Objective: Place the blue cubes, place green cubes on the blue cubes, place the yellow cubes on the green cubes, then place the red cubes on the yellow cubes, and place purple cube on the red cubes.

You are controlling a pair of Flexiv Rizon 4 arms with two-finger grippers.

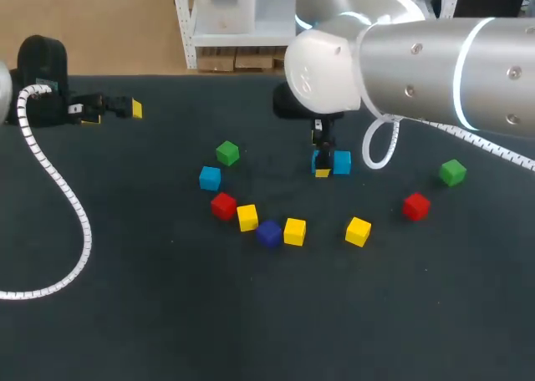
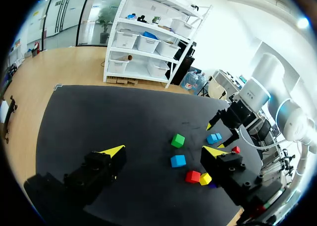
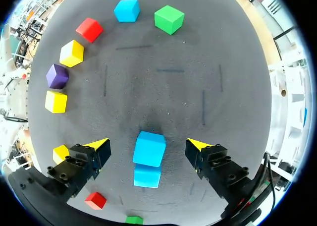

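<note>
The right tool (image 3: 147, 142) hangs released over the bench (image 3: 198, 62), fingers spread wide and gripping nothing. Two blue cubes sit touching each other in the gap. The near blue cube (image 3: 149, 147) lies right between the tips, clear of both. The second blue cube (image 3: 147, 175) is tucked against it, further back under the tool.

The pair looks like the start of the blue base, and the main risk is to it. If the tool rises crooked or swings sideways before it clears, a finger could clip the near blue cube and knock the two apart or askew. Anything stacked on top would then sit badly.

A yellow cube (image 3: 60, 151) rests some way outside one finger, far enough that only a long, low sideways move would shove it. A red cube (image 3: 95, 200) lies behind that.

Well ahead of the tool are the third blue cube (image 3: 127, 10) and a green cube (image 3: 169, 19), side by side. A careless grab at one may nudge the other.

The left tool (image 2: 165, 149) is also released and empty, well apart from the cubes. It poses no threat unless both arms head for the middle together.
</note>
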